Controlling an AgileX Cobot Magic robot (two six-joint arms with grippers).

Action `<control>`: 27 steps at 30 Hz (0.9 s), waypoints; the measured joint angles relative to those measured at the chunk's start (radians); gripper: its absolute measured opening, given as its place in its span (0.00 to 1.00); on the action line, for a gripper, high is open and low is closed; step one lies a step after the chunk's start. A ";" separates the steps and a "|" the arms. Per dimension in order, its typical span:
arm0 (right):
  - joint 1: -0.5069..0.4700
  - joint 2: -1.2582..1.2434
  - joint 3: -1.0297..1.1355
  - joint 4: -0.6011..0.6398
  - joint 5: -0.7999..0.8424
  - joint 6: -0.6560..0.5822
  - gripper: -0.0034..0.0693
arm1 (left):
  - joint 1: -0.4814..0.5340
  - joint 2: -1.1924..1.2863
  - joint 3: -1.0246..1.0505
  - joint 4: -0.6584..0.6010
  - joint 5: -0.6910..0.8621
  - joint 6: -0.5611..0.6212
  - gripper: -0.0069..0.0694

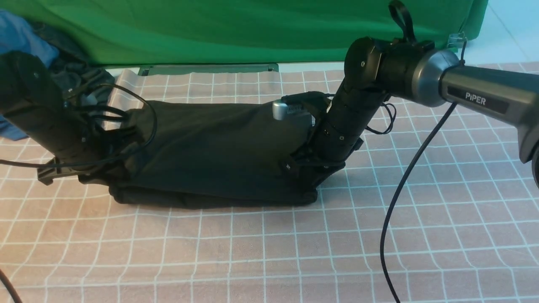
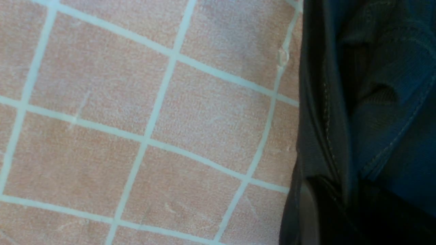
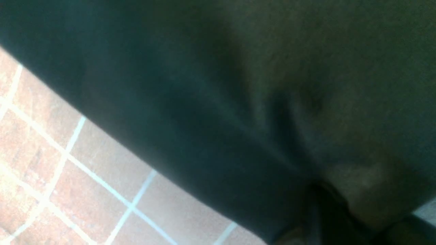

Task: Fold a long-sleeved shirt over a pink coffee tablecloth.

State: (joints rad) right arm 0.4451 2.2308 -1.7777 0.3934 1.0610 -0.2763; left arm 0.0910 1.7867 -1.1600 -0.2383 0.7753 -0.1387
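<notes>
The black long-sleeved shirt (image 1: 210, 151) lies as a long folded bundle across the middle of the pink coffee tablecloth (image 1: 269, 252). Its print does not show. My left gripper (image 1: 90, 174) is down at the shirt's left end. In the left wrist view one finger (image 2: 308, 211) presses on dark stitched fabric (image 2: 340, 102) beside the pink grid (image 2: 136, 119), so it is shut on the shirt. My right gripper (image 1: 305, 168) is at the right end. In the right wrist view, folds of black cloth (image 3: 221, 102) run into the jaws, which are closing on it.
A green cloth (image 1: 210, 29) hangs along the back. A blue garment (image 1: 21, 33) and a dark grey one (image 1: 80, 71) are piled at the far left behind my left arm. A black cable (image 1: 404, 181) hangs from my right arm across the tablecloth.
</notes>
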 joint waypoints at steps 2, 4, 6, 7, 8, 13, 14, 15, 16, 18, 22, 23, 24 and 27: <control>-0.009 -0.026 0.000 -0.021 0.032 -0.008 0.18 | 0.000 -0.002 0.000 -0.042 0.010 0.033 0.20; -0.018 -0.052 0.000 -0.054 0.078 -0.006 0.18 | 0.000 -0.002 0.000 -0.088 0.031 0.067 0.20; -0.026 -0.079 0.002 -0.085 0.110 0.008 0.18 | -0.001 -0.008 0.000 -0.116 0.050 0.084 0.20; -0.034 -0.113 0.010 -0.113 0.125 0.017 0.18 | -0.001 -0.018 0.001 -0.135 0.070 0.093 0.20; -0.039 -0.135 0.020 -0.121 0.128 0.020 0.18 | -0.002 -0.030 0.001 -0.138 0.081 0.093 0.20; -0.041 -0.232 0.119 -0.131 0.130 0.029 0.18 | -0.003 -0.098 0.006 -0.132 0.132 0.063 0.20; -0.041 -0.239 0.131 -0.133 0.130 0.030 0.18 | -0.003 -0.104 0.009 -0.132 0.135 0.060 0.20; -0.041 -0.270 0.192 -0.135 0.129 0.030 0.18 | -0.006 -0.135 0.034 -0.137 0.153 0.049 0.20; -0.041 -0.270 0.199 -0.135 0.129 0.030 0.18 | -0.007 -0.139 0.038 -0.137 0.155 0.048 0.20; -0.040 -0.305 0.275 -0.134 0.127 0.033 0.18 | -0.017 -0.179 0.095 -0.144 0.171 0.044 0.20; -0.040 -0.348 0.409 -0.119 0.123 0.033 0.18 | -0.030 -0.262 0.236 -0.162 0.175 0.020 0.20; -0.040 -0.349 0.409 -0.118 0.123 0.033 0.18 | -0.030 -0.262 0.236 -0.162 0.176 0.018 0.20; -0.040 -0.358 0.445 -0.109 0.122 0.034 0.18 | -0.030 -0.291 0.283 -0.166 0.178 0.007 0.20; -0.040 -0.366 0.484 -0.102 0.111 0.036 0.18 | -0.031 -0.325 0.346 -0.178 0.177 -0.005 0.20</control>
State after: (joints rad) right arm 0.4055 1.8643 -1.2935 0.2917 1.1716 -0.2398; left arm 0.0603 1.4614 -0.8144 -0.4161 0.9524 -0.1436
